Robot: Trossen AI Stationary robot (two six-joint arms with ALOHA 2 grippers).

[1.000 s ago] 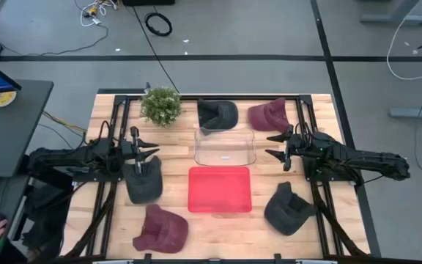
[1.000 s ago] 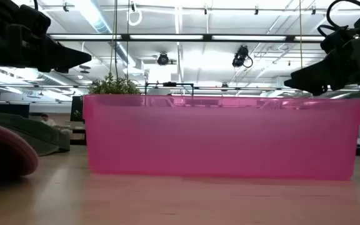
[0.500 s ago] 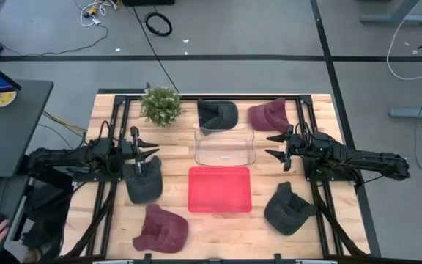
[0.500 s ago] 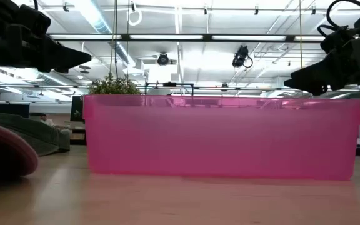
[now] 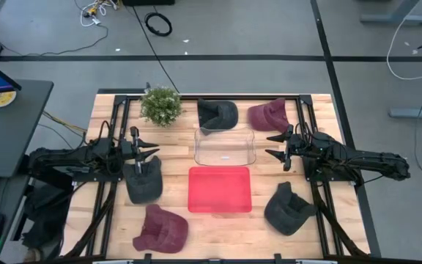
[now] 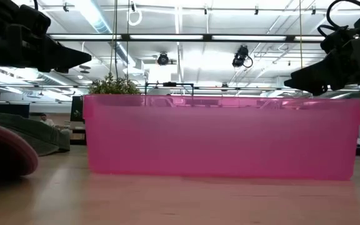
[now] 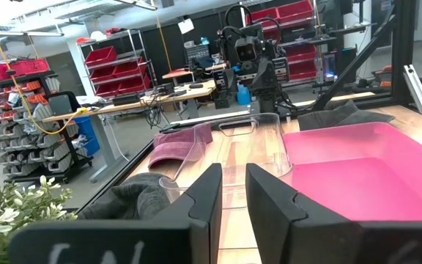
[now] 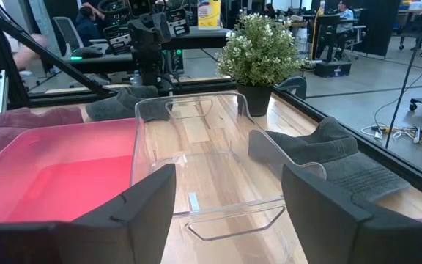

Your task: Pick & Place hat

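Note:
Several hats lie flat on the wooden table: a dark grey hat (image 5: pixel 143 180) at the left, a maroon hat (image 5: pixel 161 228) at the near left, a dark grey hat (image 5: pixel 289 209) at the near right, a dark grey hat (image 5: pixel 217 114) and a maroon hat (image 5: pixel 268 114) at the far edge. My left gripper (image 5: pixel 156 148) hovers level above the far end of the left grey hat. It is open by a narrow gap (image 7: pixel 233 176) with nothing in it. My right gripper (image 5: pixel 268 145) hovers level at the right and is wide open (image 8: pixel 229 176), holding nothing.
A clear bin (image 5: pixel 226 147) stands mid-table between the two grippers, and a pink bin (image 5: pixel 220 189) stands just nearer. A potted plant (image 5: pixel 160 105) stands at the far left. Black frame rails (image 5: pixel 116 132) run along both sides of the table.
Both arms have kept still. A person's hand off the table's near left corner has drawn out of view.

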